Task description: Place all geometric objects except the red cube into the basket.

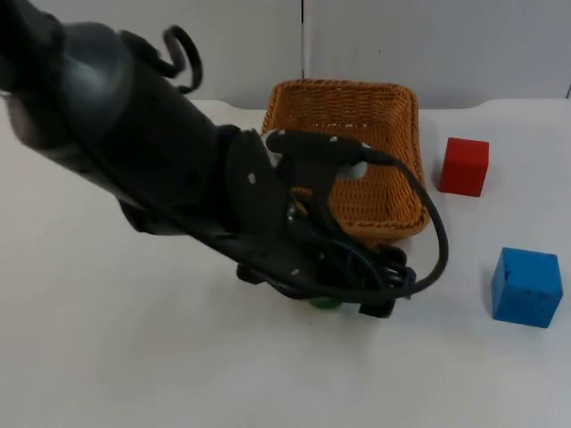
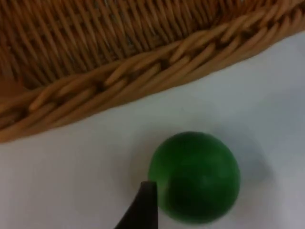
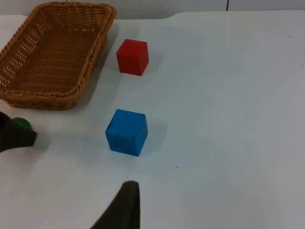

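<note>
Green ball (image 2: 195, 176) lay on the white surface (image 1: 134, 357), just in front of the wicker basket (image 1: 393, 107) and close to its near wall. My left end effector (image 1: 335, 299) was down over it, one black fingertip (image 2: 143, 205) touching or nearly touching the ball's side. I could not tell whether my fingers stood apart or had closed on it, as my own arm hid them from above.

I judged the ball to be hard, smooth and light, probably painted wood or plastic. It would roll at the slightest sideways nudge and could squirt out of a pinch set too high or too low. The safest hold seemed to be across its widest part, with both fingers level and the ball centred between them.

Inside the basket I saw nothing; the pale (image 1: 355, 169) shape over it was part of my own left wrist. The weave looked stiff enough to keep its shape when things were dropped in.

Off to the right, the red cube (image 1: 464, 166) sat near the basket's side, and the blue cube (image 1: 526, 286) rested well apart from it, nearer the front. My right end effector waited above that side of the surface, one of its fingertips (image 3: 121, 207) pointing toward the blue cube (image 3: 127, 132).
</note>
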Tool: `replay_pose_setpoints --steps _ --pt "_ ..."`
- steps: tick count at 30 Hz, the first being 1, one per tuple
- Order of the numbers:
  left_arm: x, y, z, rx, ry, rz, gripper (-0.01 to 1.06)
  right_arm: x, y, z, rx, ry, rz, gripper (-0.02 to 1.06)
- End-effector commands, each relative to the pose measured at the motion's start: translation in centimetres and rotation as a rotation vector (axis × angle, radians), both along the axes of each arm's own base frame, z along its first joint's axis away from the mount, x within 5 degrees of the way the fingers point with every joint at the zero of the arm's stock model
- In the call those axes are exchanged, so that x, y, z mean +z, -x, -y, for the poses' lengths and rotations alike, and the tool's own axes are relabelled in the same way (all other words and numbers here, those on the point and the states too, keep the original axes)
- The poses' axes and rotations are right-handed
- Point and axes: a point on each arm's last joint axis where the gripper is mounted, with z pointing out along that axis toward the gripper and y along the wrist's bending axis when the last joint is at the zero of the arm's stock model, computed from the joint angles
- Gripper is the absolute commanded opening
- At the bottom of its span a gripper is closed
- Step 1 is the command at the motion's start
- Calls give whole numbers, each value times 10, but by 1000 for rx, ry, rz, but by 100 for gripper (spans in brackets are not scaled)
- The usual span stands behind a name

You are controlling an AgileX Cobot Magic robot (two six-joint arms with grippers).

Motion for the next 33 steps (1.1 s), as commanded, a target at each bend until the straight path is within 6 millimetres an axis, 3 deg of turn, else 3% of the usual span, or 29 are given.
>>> replay_pose_setpoints --steps 1,10,33 --pt "-5 -4 5 6 5 2 89 0 0 0 -11 5 6 105" --pt "-27 -11 5 24 -19 28 89 0 0 0 -11 5 6 105" --pt "-20 -21 6 42 5 169 89 0 0 0 -11 5 6 105"
